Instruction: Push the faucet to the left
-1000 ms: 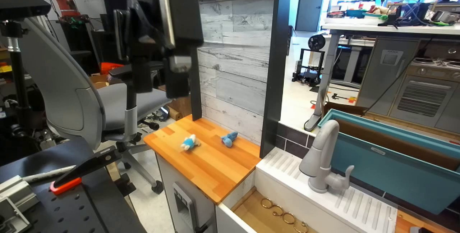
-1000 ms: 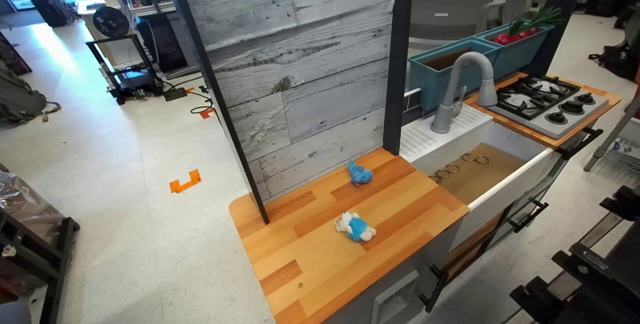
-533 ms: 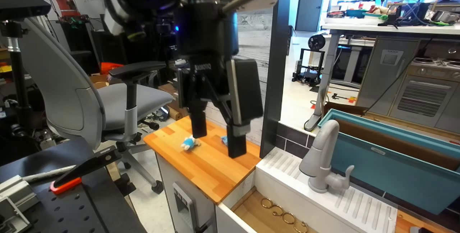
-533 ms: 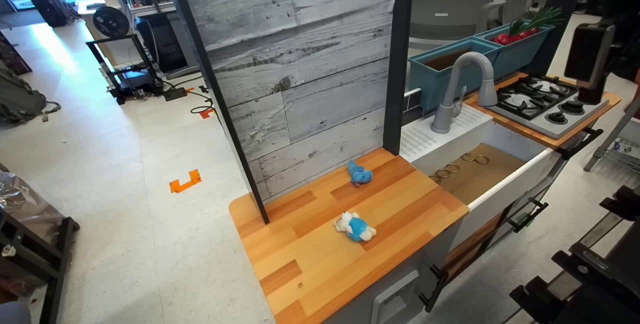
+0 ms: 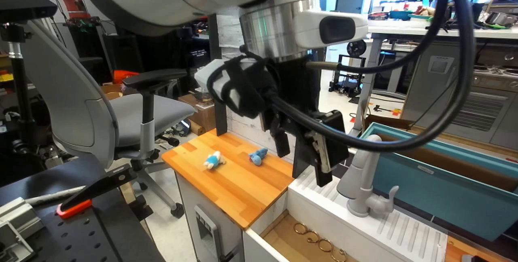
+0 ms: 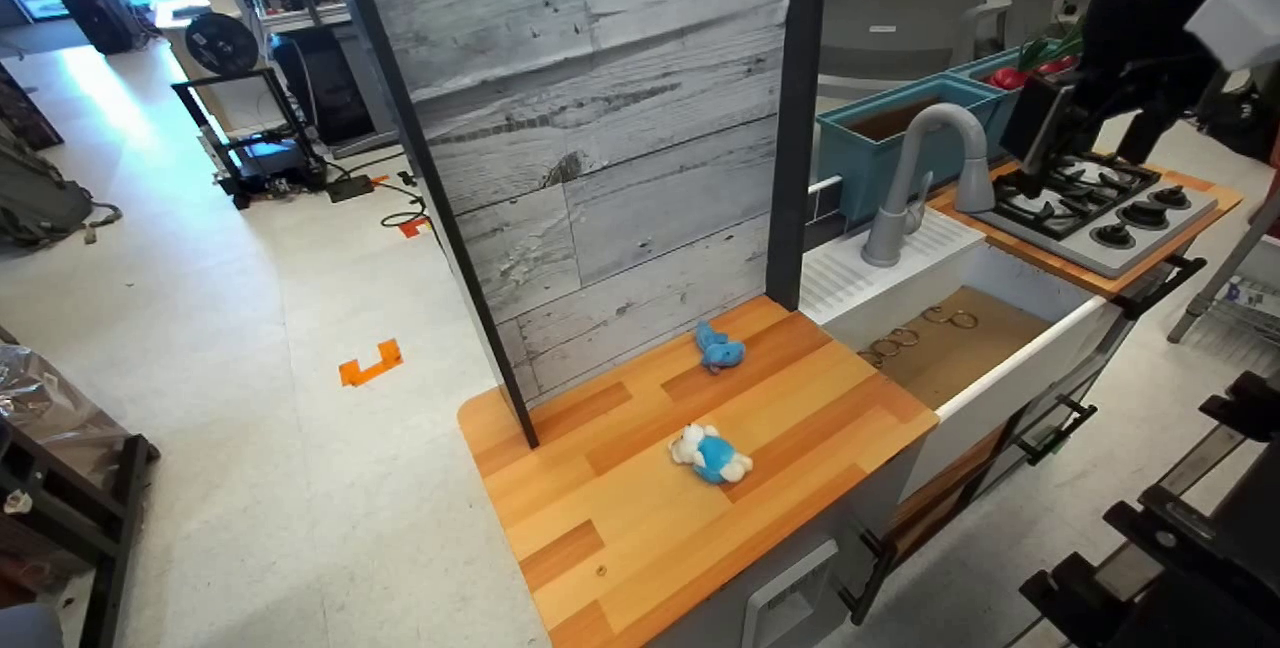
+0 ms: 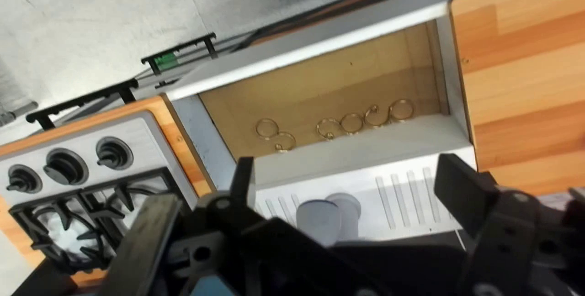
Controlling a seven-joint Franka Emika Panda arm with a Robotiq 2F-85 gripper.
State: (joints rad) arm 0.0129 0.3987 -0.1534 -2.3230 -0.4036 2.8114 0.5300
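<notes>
Pale plank panelling (image 6: pixel 600 128) was seen behind the wooden counter (image 6: pixel 620 508). The gripper (image 7: pixel 345 179) was held with its fingers (image 7: pixel 461 191) spread wide. Between these, in the wrist view, the grey faucet (image 7: pixel 327 220) was framed on its grooved white ledge (image 7: pixel 409 200), with a gap left on either side. In an exterior view, the teal planter (image 5: pixel 445 197) was shown behind the faucet; its small label (image 5: pixel 425 169) was too small to be read. On the counter, a white-and-blue toy (image 6: pixel 712 455) and a blue toy (image 6: pixel 722 354) were seen lying apart. Compared with half a second earlier, the gripper had been brought closer to the faucet, while the faucet itself and both toys had been left where they were.
</notes>
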